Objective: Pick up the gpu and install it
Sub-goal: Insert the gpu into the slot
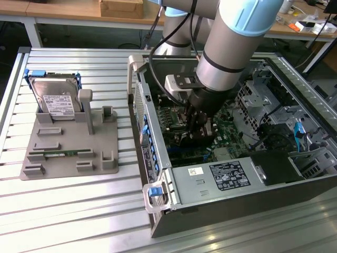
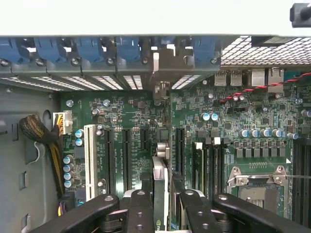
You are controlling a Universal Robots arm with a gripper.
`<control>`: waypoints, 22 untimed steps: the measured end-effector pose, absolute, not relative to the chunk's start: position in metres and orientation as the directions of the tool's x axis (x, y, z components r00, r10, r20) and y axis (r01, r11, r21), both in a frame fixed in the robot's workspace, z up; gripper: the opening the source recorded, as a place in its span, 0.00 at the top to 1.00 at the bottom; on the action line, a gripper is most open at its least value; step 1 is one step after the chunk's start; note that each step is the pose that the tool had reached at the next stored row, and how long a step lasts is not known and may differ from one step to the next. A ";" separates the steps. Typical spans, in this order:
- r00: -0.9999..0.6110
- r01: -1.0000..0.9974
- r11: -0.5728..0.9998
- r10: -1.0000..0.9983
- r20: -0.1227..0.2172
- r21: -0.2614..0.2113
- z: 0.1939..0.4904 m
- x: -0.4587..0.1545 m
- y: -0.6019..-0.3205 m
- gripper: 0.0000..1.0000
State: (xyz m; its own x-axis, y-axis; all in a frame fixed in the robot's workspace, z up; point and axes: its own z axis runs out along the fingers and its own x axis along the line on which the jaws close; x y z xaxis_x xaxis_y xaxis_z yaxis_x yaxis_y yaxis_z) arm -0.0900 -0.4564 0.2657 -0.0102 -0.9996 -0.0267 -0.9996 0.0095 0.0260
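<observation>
My gripper (image 1: 197,126) is down inside the open computer case (image 1: 158,174), over the green motherboard (image 1: 226,132). It is shut on the gpu (image 2: 159,182), a thin card held on edge between the black fingers (image 2: 140,208). In the wrist view the gripper (image 2: 163,213) stands astride the card. The card runs above the expansion slots (image 2: 125,155) toward the case's rear wall, and its silver end bracket (image 2: 156,65) stands among the slot openings and blue latches there. In the exterior view the arm hides most of the card; a dark part of the gpu (image 1: 181,138) shows under the gripper.
At the exterior view's left a grey fixture (image 1: 105,153) holds a silver hard drive (image 1: 55,100) and a green memory stick (image 1: 60,153). The power supply (image 1: 226,176) lies along the case's near side. A drive cage (image 1: 263,100) and cables crowd the case's right.
</observation>
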 end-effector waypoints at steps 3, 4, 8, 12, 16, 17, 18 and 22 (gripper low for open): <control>0.002 -1.000 -0.003 -1.000 -0.027 0.026 0.266 -0.092 -0.457 0.74; 0.005 -1.000 -0.005 -1.000 -0.027 0.026 0.266 -0.092 -0.457 0.74; 0.017 -1.000 -0.017 -1.000 -0.027 0.026 0.267 -0.093 -0.457 0.74; 0.073 -0.997 -0.074 -0.997 -0.027 0.026 0.266 -0.093 -0.456 0.74; 0.077 -0.997 -0.077 -0.997 -0.027 0.026 0.267 -0.093 -0.456 0.74; 0.077 -0.997 -0.077 -0.997 -0.027 0.026 0.267 -0.093 -0.457 0.74; 0.073 -0.997 -0.074 -0.997 -0.027 0.026 0.267 -0.093 -0.457 0.74; 0.038 -0.999 -0.039 -0.999 -0.027 0.026 0.267 -0.093 -0.458 0.74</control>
